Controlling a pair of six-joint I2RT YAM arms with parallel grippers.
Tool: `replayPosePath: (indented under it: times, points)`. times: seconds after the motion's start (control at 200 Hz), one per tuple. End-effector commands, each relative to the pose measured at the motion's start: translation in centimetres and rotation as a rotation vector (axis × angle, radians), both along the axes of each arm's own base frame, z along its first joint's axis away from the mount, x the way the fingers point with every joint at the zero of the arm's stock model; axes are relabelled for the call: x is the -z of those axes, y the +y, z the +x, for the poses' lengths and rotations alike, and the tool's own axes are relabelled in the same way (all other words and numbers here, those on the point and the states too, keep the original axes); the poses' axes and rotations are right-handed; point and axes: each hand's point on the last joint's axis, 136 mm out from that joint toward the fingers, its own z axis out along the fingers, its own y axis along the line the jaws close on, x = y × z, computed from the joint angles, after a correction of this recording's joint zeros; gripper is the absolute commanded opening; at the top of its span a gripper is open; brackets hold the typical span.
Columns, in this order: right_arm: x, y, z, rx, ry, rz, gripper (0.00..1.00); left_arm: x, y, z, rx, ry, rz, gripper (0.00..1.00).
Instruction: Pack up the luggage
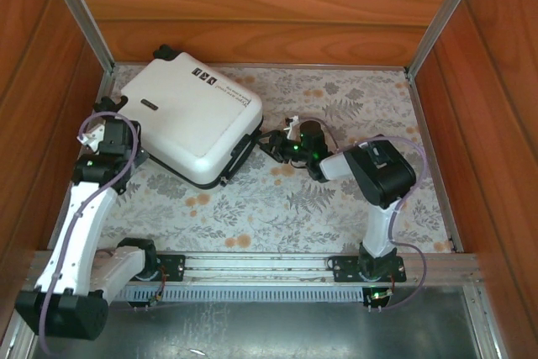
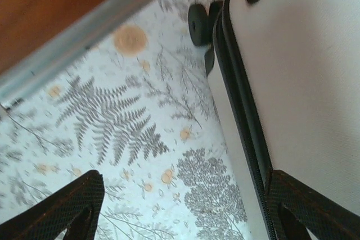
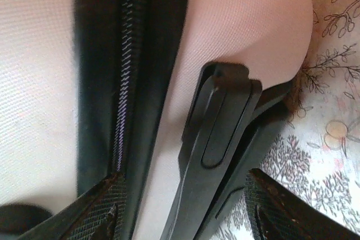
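Where looked at from above, finds the luggage (image 1: 189, 119) flat and seemingly shut at upper left of the floral worktop (image 1: 353, 208), hemmed by wooden walls (image 1: 252, 6). Likely stiff, smooth, slippery and fairly light; better taken by an edge or fitting than by the broad shell. Puts the left gripper (image 1: 111, 109) at its left corner, the right gripper (image 1: 271, 145) at its right edge.

From the left wrist, shows fingers (image 2: 62, 212) spread, one over the cloth, one against the white shell; wheel (image 2: 199, 23) and metal rail (image 2: 84, 32) crowding beyond.

From the right wrist, shows fingers (image 3: 281, 206) spread, straddling the zipper (image 3: 124, 82) and a black plastic side fitting (image 3: 219, 127), pinching nothing.
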Motion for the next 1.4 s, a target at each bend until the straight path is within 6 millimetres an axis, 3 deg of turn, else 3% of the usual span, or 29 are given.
replayPosePath:
  times: [0.0, 0.235, 0.415, 0.61, 0.765, 0.845, 1.035, 1.114, 1.279, 1.394]
  points:
    - [-2.1, 1.5, 0.7, -0.048, -0.046, 0.085, 0.56, 1.4, -1.2, 1.2, -0.038, -0.046, -0.178, 0.79]
    - [-0.5, 2.4, 0.9, -0.068, -0.017, 0.084, 0.48, 4.3, -0.3, 0.9, -0.117, -0.034, -0.268, 0.78]
    - [1.2, 2.9, 1.2, -0.069, 0.011, 0.084, 0.47, 4.9, -0.2, 1.6, -0.118, -0.024, -0.299, 0.77]
    - [2.3, 4.4, 0.0, -0.124, -0.008, 0.079, 0.44, 5.1, -0.4, 2.3, -0.109, -0.017, -0.314, 0.76]
    - [1.8, 5.2, -0.4, -0.15, -0.051, 0.094, 0.44, 5.4, -0.5, 2.6, -0.098, -0.006, -0.318, 0.75]
    - [1.6, 5.5, -0.1, -0.154, -0.072, 0.101, 0.39, 5.6, -0.5, 2.6, -0.09, 0.005, -0.317, 0.75]
    - [1.1, 5.9, 0.3, -0.167, -0.107, 0.105, 0.13, 5.8, 0.3, 3.2, -0.076, 0.026, -0.269, 0.75]
    - [1.4, 5.6, -0.2, -0.168, -0.108, 0.084, 0.0, 5.8, 1.2, 4.0, -0.071, 0.04, -0.254, 0.75]
    - [1.8, 4.0, -1.6, -0.138, -0.115, 0.027, 0.0, 6.1, 2.6, 7.5, -0.04, 0.067, -0.28, 0.74]
    - [1.8, 3.2, -2.7, -0.102, -0.134, -0.001, 0.0, 6.5, 1.7, 11.3, 0.023, 0.083, -0.347, 0.69]
